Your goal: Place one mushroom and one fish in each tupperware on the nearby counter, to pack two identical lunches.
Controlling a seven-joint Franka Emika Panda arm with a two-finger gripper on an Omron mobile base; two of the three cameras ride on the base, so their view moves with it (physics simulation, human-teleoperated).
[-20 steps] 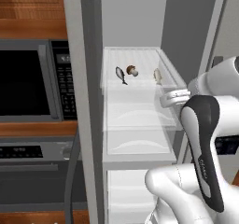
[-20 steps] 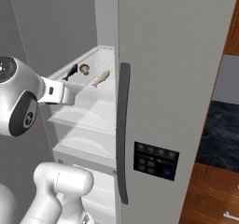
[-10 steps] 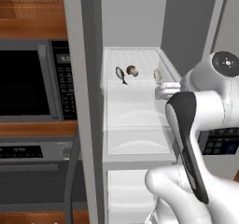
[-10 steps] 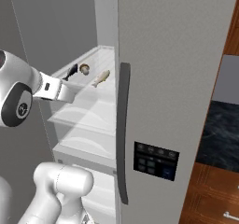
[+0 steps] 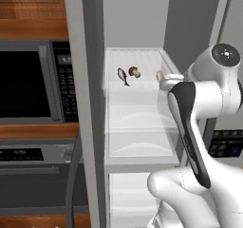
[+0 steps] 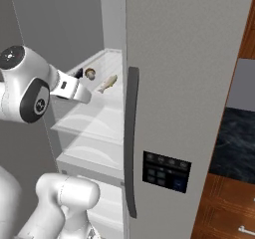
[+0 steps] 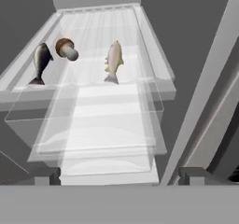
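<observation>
Tool [image 7: 119, 176] stood open, empty, short of the fridge shelf [image 7: 154, 55]. On it: dark fish [image 7: 41, 62], mushroom [image 7: 66, 48], pale fish [image 7: 114, 59].

A rendered home kitchen, viewed at an open fridge.
Grey fridge [image 6: 184, 83] stands with shelves [image 5: 137, 103] showing beyond the jaws, a built-in microwave [image 5: 28, 82] off to their left, and wooden cabinets [image 5: 31, 8] above it.
</observation>
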